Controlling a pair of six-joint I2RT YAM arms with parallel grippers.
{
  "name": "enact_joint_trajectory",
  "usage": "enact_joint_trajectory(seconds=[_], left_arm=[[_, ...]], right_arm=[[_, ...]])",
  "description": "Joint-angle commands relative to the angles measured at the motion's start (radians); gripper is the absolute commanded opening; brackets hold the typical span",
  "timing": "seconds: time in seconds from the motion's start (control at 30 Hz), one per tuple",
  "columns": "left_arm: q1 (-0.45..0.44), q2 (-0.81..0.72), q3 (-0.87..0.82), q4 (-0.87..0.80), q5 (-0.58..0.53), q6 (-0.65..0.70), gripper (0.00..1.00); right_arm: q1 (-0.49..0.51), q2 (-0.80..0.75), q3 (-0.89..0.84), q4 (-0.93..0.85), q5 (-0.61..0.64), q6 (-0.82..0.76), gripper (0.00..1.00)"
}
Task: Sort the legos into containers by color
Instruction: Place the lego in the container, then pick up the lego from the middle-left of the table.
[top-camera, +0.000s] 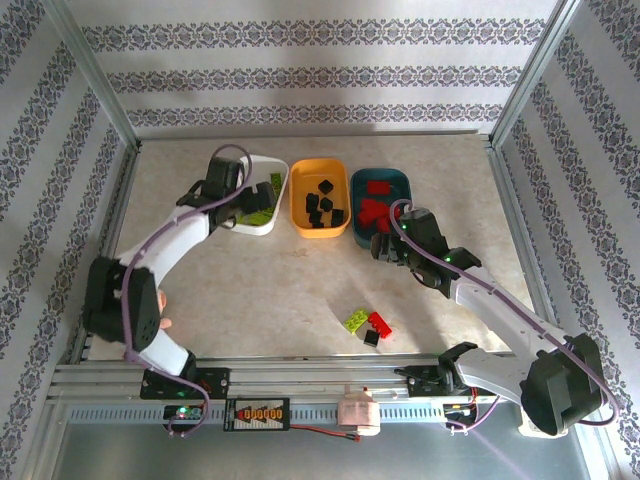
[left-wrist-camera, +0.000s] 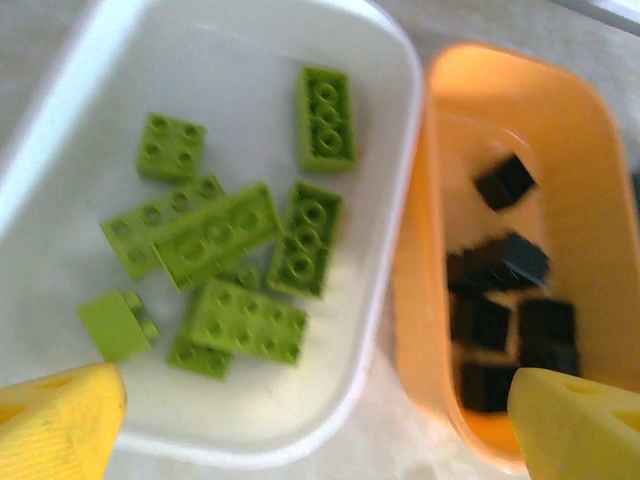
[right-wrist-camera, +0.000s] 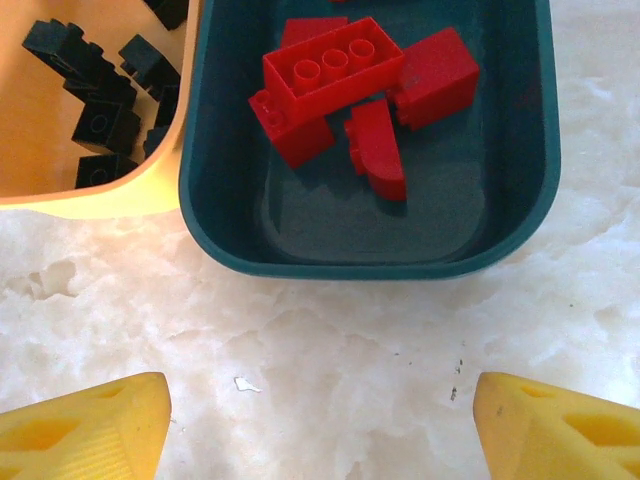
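1. Top view: three containers sit in a row toward the far side of the table (top-camera: 300, 290). L to R: white tray (top-camera: 256, 228), orange tray (top-camera: 297, 200), teal tray (top-camera: 405, 182), close side by side.
2. The left gripper (top-camera: 248, 205) hangs over the white tray. Wrist cam: its yellow fingers (left-wrist-camera: 60, 420) stand far apart, one above the white tray's near rim, the other above the orange tray's near rim. Wide pincer, nothing in it.
3. The lime green bricks (left-wrist-camera: 235, 270) are nearly all in the white tray. Most are bunched toward the middle, some overlapping, w/ one lone 2x4 further back by the right wall.
4. The black bricks (left-wrist-camera: 505, 290) lie in the orange tray, loosely scattered, a few touching. The wrist pic is blurry, so no exact count.
5. The right gripper (top-camera: 385, 245) sits at the near end of the teal tray. Wrist cam shows its fingers (right-wrist-camera: 80, 425) spread wide over bare marbled tabletop just short of the tray's rim. Pincer wide, holding nothing.
6. The red bricks (right-wrist-camera: 335, 65) are in the teal tray, clustered around the middle, with one at the far end. One long brick rests tilted on top of others and a small one lies just beside. The near end of that tray is bare.
7. Not sorted yet: a small clump on the table near the front edge, well apart from the trays. There's a loose green brick (top-camera: 356, 320), a loose red brick (top-camera: 379, 323) touching it, and a loose black brick (top-camera: 371, 338) just in front of those two.
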Motion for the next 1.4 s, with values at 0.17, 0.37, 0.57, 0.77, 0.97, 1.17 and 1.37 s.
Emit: enact_joint_trajectory(seconds=[0.17,0.37,0.57,0.77,0.97,1.17,1.37], left_arm=[[-0.214,-0.23,-0.269,0.031,0.039,-0.042,0.97],[-0.445,-0.286,-0.382,0.018,0.016,-0.048,0.91],[-0.653,-0.2,-0.368,0.019,0.006,0.018,0.83],[-0.75,-0.017,-0.269,0.038,0.043,0.064,0.77],[-0.805,0.121,-0.17,0.04,0.043,0.126,0.68],[-0.865,0.172,-0.115,0.029,0.029,0.193,0.67],[-0.889,0.215,-0.087,0.005,0.015,0.217,0.63]], right_arm=[[0.013,0.006,-0.043,0.02,0.005,0.03,0.79],[0.024,0.006,-0.083,0.029,-0.009,0.037,0.79],[0.042,0.015,-0.111,0.03,-0.012,0.04,0.79],[0.048,0.005,-0.12,0.033,-0.008,0.043,0.79],[0.048,-0.009,-0.127,0.022,0.001,0.04,0.79],[0.047,-0.02,-0.137,0.017,0.01,0.036,0.79],[0.047,-0.014,-0.139,0.023,0.009,0.038,0.79]])
